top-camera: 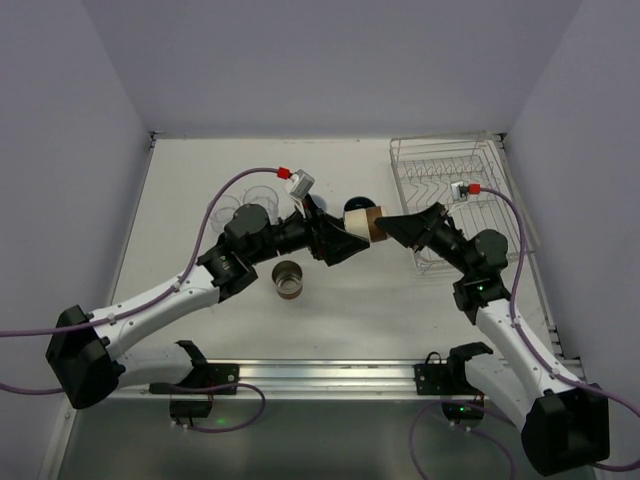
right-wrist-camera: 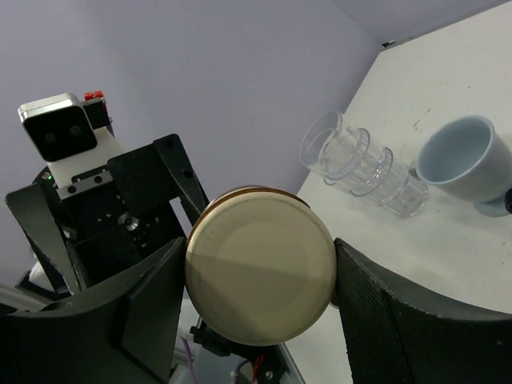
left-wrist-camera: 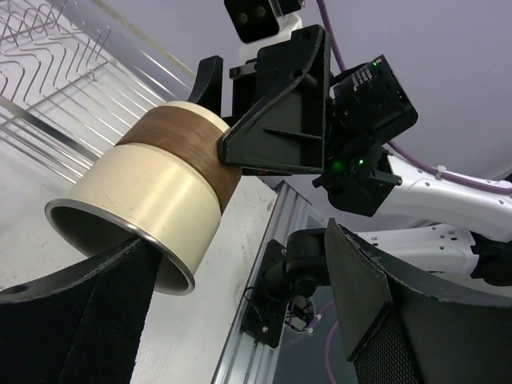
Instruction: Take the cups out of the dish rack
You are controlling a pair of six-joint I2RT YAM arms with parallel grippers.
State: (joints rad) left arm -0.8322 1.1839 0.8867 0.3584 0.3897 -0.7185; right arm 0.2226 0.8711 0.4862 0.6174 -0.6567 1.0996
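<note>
A cream cup with a brown band (top-camera: 362,222) hangs in mid-air over the table's middle, lying sideways. My right gripper (top-camera: 385,226) is shut on its base end; the right wrist view shows the cup's round bottom (right-wrist-camera: 260,276) clamped between both fingers (right-wrist-camera: 376,300). My left gripper (top-camera: 345,240) is open, its jaws wide on either side of the cup's open mouth (left-wrist-camera: 152,212); its lower finger (left-wrist-camera: 80,320) lies at the rim. The dish rack (top-camera: 455,185) stands at the back right and looks free of cups.
A silver metal cup (top-camera: 289,280) stands on the table near the left arm. Clear glass tumblers (right-wrist-camera: 364,164) lie stacked at the back left, beside a blue mug (right-wrist-camera: 464,160). The rack's wires (left-wrist-camera: 64,64) show behind the held cup.
</note>
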